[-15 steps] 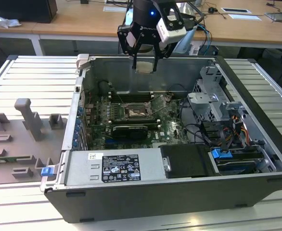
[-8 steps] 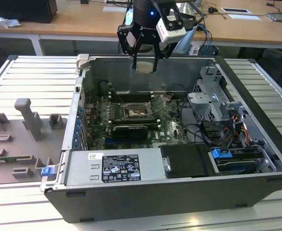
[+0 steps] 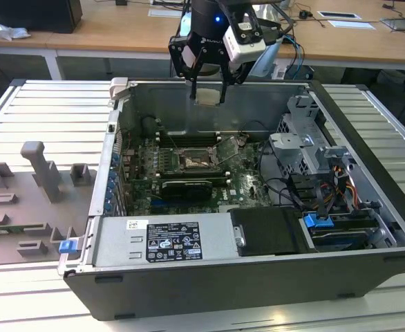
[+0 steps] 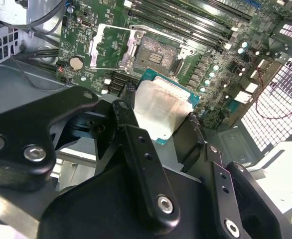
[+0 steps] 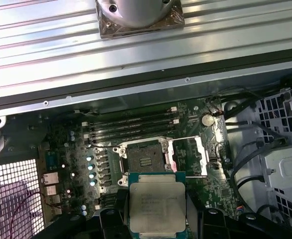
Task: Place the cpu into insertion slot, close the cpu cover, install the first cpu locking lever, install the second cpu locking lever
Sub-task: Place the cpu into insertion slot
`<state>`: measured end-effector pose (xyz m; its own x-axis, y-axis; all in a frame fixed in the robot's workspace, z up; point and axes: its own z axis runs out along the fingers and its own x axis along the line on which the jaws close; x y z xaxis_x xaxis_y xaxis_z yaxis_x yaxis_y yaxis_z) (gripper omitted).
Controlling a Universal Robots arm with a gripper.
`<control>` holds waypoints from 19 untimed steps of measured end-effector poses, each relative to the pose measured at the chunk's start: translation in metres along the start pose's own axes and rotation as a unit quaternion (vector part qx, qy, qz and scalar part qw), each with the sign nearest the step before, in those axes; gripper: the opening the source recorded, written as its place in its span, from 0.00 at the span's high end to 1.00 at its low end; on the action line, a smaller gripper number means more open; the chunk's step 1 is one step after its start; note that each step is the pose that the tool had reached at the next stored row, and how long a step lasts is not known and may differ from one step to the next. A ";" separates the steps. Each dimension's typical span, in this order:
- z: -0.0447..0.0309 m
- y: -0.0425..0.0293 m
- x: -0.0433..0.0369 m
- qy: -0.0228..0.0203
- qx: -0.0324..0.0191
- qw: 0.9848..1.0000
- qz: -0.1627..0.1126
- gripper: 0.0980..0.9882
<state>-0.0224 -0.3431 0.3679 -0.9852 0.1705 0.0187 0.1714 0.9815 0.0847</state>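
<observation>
Our gripper [image 3: 208, 100] is clamped on the cpu [image 5: 157, 204], high over the open computer case [image 3: 189, 283]. The insertion slot [image 5: 145, 158] lies bare mid-motherboard, with the cpu cover [image 5: 188, 155] swung open beside it. We judge squaring chip edges to slot rim matters most, then a straight, gentle descent.

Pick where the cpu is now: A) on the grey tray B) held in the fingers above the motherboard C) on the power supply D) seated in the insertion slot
B: the gripper holds the cpu above the motherboard; the insertion slot is bare, the cpu cover open.
</observation>
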 end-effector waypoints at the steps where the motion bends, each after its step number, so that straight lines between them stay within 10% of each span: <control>1: 0.0000 0.0000 0.0000 0.000 0.000 1.000 0.001 0.50; 19: 0.0005 0.0000 0.0000 -0.002 -0.001 1.000 0.027 0.50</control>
<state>-0.0224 -0.3431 0.3675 -0.9746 0.2233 0.0187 0.2241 0.9709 0.0848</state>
